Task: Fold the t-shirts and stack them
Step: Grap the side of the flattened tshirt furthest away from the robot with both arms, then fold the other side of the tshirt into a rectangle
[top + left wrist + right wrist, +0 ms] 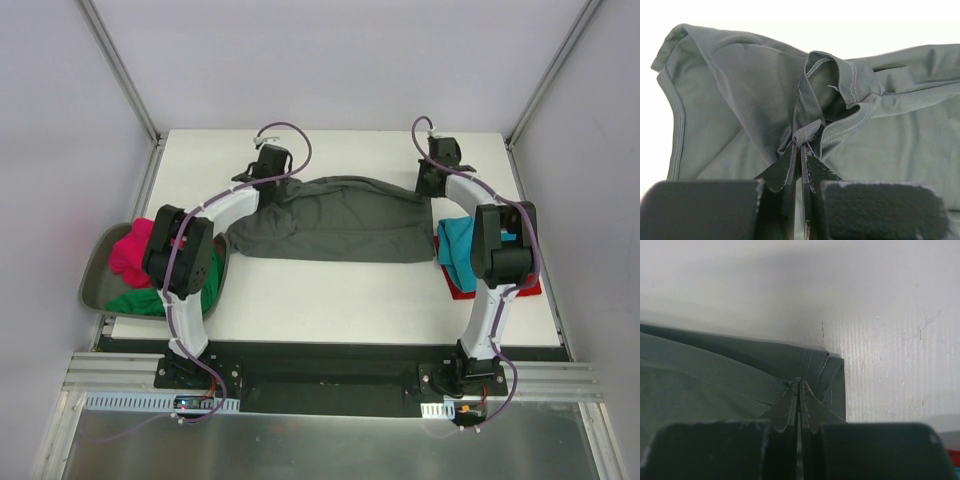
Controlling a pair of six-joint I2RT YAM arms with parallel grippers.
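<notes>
Centrally on the desk [330, 295] lies the dark grey t-shirt [340, 225], its far edge pinched at either end by the clenched left pincer [801, 150] and right pincer [799, 385]; a clean fold likely needs both travelling level, at equal pace, hem taut.

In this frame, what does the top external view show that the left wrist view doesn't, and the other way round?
Only top external: the tray holding the pink shirt and green shirt, and the teal shirt lying on the red shirt at right. Only left wrist: a stitched hem bunched in the shut left claw. Both: the dark grey shirt.
</notes>
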